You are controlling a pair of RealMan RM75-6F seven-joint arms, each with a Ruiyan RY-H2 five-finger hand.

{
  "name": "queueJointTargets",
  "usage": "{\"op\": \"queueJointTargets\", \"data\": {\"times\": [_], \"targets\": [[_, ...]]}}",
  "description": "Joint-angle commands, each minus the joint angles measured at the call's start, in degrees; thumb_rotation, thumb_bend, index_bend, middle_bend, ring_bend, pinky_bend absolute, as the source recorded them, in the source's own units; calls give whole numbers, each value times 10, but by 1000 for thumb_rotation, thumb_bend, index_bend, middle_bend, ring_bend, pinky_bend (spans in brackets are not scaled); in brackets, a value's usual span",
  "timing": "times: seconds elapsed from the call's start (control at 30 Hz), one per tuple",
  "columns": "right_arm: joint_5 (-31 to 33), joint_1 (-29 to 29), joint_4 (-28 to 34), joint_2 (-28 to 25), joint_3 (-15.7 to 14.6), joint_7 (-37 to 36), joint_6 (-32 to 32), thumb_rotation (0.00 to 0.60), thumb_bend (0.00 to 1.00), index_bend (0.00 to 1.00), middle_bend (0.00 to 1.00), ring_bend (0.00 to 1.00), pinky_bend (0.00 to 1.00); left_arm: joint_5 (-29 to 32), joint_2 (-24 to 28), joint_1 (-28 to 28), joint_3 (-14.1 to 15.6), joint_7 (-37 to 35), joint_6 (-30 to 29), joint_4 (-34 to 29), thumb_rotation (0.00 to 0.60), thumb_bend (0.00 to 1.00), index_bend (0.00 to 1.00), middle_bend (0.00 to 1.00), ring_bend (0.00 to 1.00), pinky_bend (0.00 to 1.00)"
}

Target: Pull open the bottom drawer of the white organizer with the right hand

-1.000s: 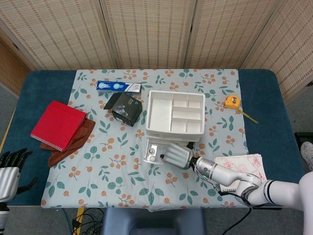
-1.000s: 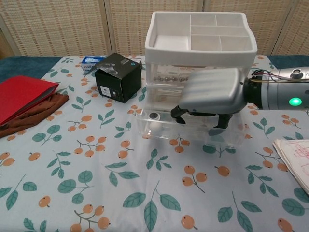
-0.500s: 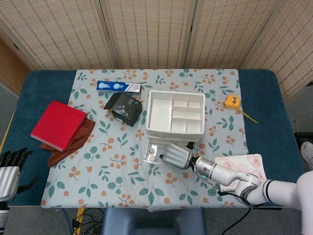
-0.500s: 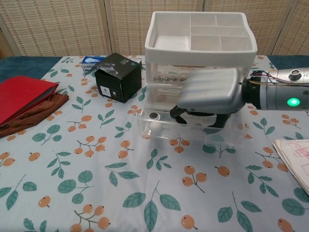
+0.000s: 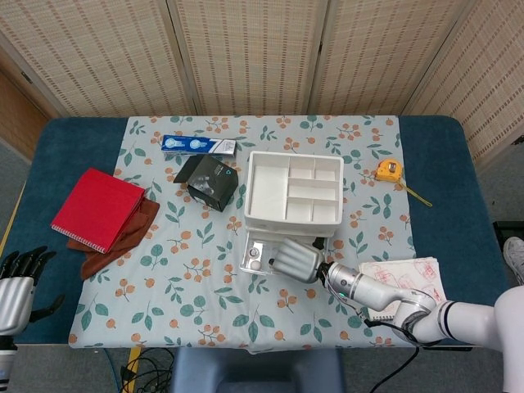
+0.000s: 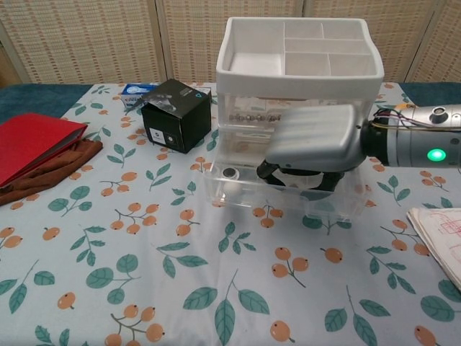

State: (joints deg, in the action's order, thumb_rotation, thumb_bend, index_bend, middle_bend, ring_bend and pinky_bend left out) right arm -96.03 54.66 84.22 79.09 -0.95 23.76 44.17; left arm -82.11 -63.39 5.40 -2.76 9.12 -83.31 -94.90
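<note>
The white organizer [image 5: 293,214] [image 6: 299,75] stands mid-table on the flowered cloth, its compartment tray facing up. Its clear bottom drawer [image 5: 248,255] [image 6: 238,193] is pulled out toward me, with a small round item inside at the left. My right hand [image 5: 295,260] [image 6: 314,140] lies palm-down over the drawer's right half. Its dark fingertips [image 6: 268,169] curl down into the drawer behind the front wall. My left hand [image 5: 18,288] hangs above the table's near left corner, far from the organizer, fingers spread and holding nothing.
A black box [image 5: 213,183] [image 6: 176,114] sits just left of the organizer, with a blue carton [image 5: 198,145] behind it. A red notebook [image 5: 97,210] lies on a brown cloth [image 5: 123,242] at the left. A yellow tape measure [image 5: 387,170] and a paper pad [image 5: 403,277] are on the right.
The right hand's fingers have curled up tighter under the palm; one no longer reaches down to the drawer's front right. The drawer and left hand have not moved.
</note>
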Motion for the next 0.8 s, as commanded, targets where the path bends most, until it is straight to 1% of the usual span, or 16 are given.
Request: {"op": "queueJointTargets", "data": {"times": [0.03,0.27,0.43,0.63,0.8], "targets": [[0,-1,-1,1,0,-2,2,600,358,548,839,999,1000,0,1,0,0,0,-1,-1,600,214,183,149,141,90],[3,-5,-2,2,4,-8,14,600,371,609,843,999,1000,0,1,0,1,2,1,-3,600,214,183,149,141,90],[-6,-11,12,-12,14,-7,46,600,379,621,843,999,1000,-1,2,3,-1,5,1,-4,600,214,183,149,141,90],[-20,-38,65,-56,27,-8,119,600,382,621,844,999,1000,-7,-1,5,-2,6,-1,-7,600,215,183,149,141,90],[-21,-91,111,-106,30,-14,203,600,383,625,847,999,1000,-10,-7,9,-2,0,3,-1,600,214,183,149,141,90]]}}
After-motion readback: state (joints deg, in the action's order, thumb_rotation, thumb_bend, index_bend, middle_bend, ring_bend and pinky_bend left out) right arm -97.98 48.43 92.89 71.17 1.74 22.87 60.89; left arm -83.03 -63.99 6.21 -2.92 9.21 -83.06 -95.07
